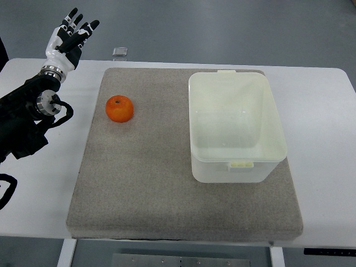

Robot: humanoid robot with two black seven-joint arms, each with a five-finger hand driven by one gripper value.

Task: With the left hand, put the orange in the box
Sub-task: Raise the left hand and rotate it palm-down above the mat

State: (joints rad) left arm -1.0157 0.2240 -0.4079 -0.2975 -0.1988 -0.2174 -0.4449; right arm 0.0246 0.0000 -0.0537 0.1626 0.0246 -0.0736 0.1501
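An orange (119,108) rests on the left part of a grey mat (150,183). A pale, translucent box (236,125) without a lid stands on the mat's right half, nothing inside it. My left hand (71,34) is raised at the upper left, beyond the table's far edge, fingers spread and holding nothing. It is well to the left of and behind the orange, not touching it. Its black forearm (28,119) comes in from the left edge. No right arm shows.
The mat lies on a white table (328,144). A small clear object (120,53) sits at the table's far edge, just behind the mat. Grey floor lies beyond the table.
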